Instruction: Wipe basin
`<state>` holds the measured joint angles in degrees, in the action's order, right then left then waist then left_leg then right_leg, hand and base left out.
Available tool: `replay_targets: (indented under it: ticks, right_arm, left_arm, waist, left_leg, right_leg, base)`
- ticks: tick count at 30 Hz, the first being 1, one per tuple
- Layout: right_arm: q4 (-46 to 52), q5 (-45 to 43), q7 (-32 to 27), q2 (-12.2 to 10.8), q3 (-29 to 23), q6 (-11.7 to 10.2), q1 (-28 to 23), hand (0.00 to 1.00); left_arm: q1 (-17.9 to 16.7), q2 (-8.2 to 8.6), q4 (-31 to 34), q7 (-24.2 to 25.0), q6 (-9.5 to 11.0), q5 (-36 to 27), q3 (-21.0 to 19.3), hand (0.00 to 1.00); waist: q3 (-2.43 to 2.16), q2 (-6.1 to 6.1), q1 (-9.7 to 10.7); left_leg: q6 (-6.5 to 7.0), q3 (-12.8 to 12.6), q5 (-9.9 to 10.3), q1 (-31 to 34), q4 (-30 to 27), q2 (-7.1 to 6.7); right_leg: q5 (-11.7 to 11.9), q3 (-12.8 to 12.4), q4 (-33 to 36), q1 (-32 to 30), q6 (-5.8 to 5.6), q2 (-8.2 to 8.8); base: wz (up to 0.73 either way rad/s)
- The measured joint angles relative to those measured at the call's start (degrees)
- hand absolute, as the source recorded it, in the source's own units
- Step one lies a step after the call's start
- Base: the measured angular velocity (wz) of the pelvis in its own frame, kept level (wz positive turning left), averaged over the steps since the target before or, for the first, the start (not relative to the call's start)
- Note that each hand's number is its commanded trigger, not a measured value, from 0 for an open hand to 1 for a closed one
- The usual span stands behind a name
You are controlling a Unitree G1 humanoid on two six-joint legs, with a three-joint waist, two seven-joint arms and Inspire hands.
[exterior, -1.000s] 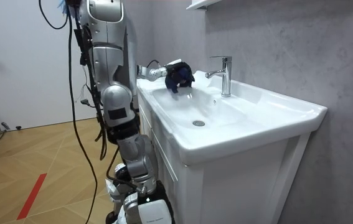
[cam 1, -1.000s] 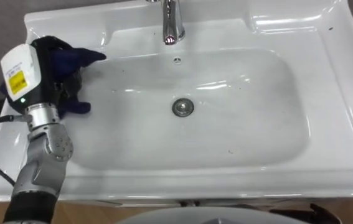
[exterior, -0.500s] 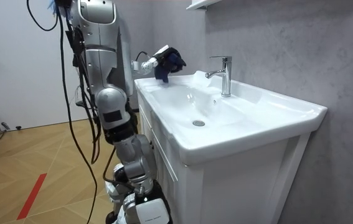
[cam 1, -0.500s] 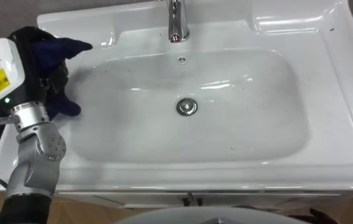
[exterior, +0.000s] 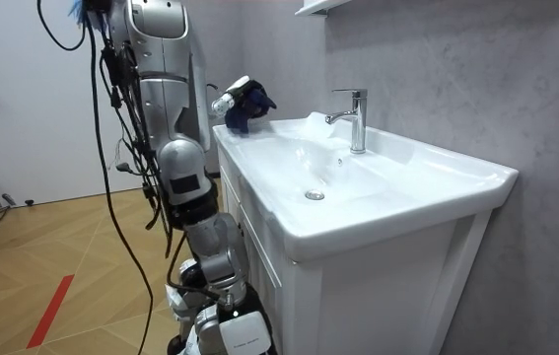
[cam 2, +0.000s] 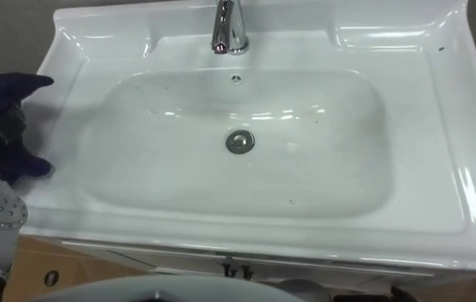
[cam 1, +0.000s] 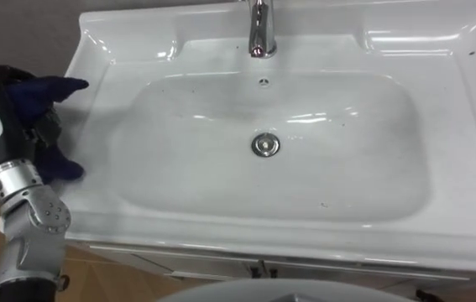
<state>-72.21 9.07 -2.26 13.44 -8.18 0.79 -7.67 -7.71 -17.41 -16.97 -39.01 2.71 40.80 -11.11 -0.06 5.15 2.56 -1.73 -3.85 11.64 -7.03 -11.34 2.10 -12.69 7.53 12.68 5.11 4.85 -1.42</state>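
Observation:
The white basin (cam 1: 128,50) lies below me, with a chrome tap (cam 1: 259,29) at the back and a round drain (cam 1: 264,145) in the middle of the bowl. My left hand (cam 1: 43,132) is at the basin's left edge, shut on a dark blue cloth (cam 1: 40,94) that bunches over its fingers. In the room view the hand (exterior: 230,100) and the cloth (exterior: 249,102) are raised above the far end of the rim, clear of the bowl. My right hand (exterior: 225,318) hangs low beside the cabinet front.
The basin tops a white vanity cabinet (exterior: 378,286) against a grey wall (exterior: 456,69). I stand at its front, on a wooden floor (exterior: 52,256). A flat ledge (cam 1: 439,42) runs along the rim right of the tap.
My left hand has carried the cloth from the bowl's left corner up and out over the basin's left edge. The eye view has shifted, so the basin sits further right.

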Motion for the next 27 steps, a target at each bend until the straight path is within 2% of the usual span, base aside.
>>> replay_targets:
  ticks: [9,15,20,27]
  right_arm:
    - [0.4,-0.6,0.0,0.1,0.1,0.1,0.0,0.0]
    - [0.4,-0.2,0.5,0.1,0.1,0.0,-0.2,0.0]
    - [0.4,-0.2,0.5,0.1,0.1,-0.8,-0.1,0.0]
    - [-0.2,-0.5,0.6,0.3,0.2,-1.4,-0.4,0.0]
  left_arm:
    - [-0.9,0.21,0.0,0.0,-0.3,0.0,0.5,1.0]
    - [-1.2,0.24,-0.1,1.4,-0.4,0.1,2.3,1.0]
    - [-1.3,1.06,-0.1,1.6,-0.3,0.1,4.9,1.0]
    - [-1.3,1.07,-0.1,1.7,-0.1,2.0,5.6,1.0]
  waist:
    - [0.06,0.24,0.4]
    - [0.2,0.41,0.5]
    - [0.31,0.71,1.6]
    - [0.44,0.82,2.3]
  left_leg:
    - [0.0,0.0,0.0,0.1,0.0,-0.1]
    - [0.0,0.0,0.0,0.1,0.1,-0.14]
    - [0.01,0.0,0.0,0.4,0.1,-0.3]
    - [0.02,-0.1,0.0,0.4,0.2,-0.52]
  right_leg:
    - [0.0,0.1,0.0,0.0,-0.09,0.12]
    - [0.0,0.1,-0.1,-0.1,-0.13,0.16]
    - [0.2,0.1,-0.7,0.0,-0.38,0.23]
    - [0.1,-0.5,-1.0,-0.1,-0.56,0.34]
  base:
    - [0.0]
    - [0.0]
    - [0.02]
    - [-0.05]
